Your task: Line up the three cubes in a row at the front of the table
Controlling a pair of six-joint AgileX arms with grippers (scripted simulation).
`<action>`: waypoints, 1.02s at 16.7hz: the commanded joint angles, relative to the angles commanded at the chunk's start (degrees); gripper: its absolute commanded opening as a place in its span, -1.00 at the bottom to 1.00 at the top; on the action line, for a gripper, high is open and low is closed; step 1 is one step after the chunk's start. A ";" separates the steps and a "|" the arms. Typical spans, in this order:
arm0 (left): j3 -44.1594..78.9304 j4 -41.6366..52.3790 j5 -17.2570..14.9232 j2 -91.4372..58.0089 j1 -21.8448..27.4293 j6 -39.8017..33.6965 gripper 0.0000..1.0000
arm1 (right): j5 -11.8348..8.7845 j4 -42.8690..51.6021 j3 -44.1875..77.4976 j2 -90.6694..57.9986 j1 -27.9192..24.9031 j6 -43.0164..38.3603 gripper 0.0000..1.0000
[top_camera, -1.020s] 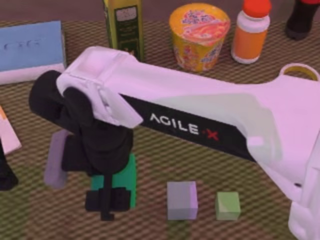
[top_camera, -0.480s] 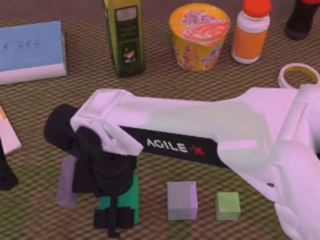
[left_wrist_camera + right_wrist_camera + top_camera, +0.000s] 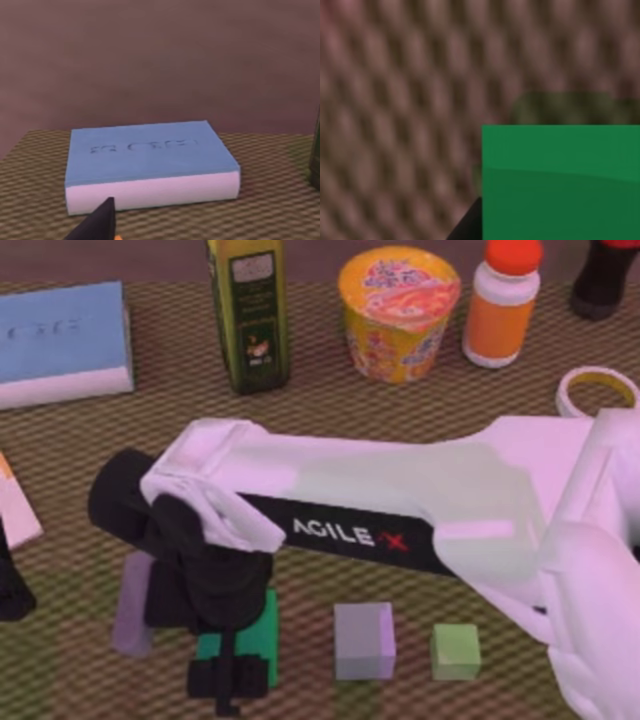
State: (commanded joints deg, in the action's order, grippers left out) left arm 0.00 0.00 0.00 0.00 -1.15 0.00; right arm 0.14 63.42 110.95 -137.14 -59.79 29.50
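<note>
From above, the right gripper reaches across to the desk's front edge, left of centre, and pinches the emerald cube. The lavender cube and mint cube sit to its right along that edge.

The left wrist shows mainly a blue-topped box; its own fingers cannot be judged.

The right wrist shows the emerald cube close over the cloth. Placing seems in hand; next, release it in line.

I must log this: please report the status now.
Right gripper over emerald cube, front left. Purple cube, mint cube in row. Left arm parked at left edge. Nothing blocking.
</note>
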 joint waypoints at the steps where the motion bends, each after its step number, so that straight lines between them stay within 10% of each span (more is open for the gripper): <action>1: 0.00 0.00 0.00 0.00 0.00 0.00 1.00 | 0.00 0.00 0.00 0.00 0.00 0.00 -0.10; 8: 0.00 0.00 0.00 0.00 0.00 0.00 1.00 | 0.00 0.00 0.00 0.00 0.00 0.00 0.96; 17: 0.00 0.00 0.00 0.00 0.00 0.00 1.00 | 0.00 0.01 0.01 0.02 0.12 0.00 1.00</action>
State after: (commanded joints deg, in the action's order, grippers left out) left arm 0.00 0.00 0.00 0.00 -1.15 0.00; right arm 0.14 63.43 110.96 -137.12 -59.67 29.50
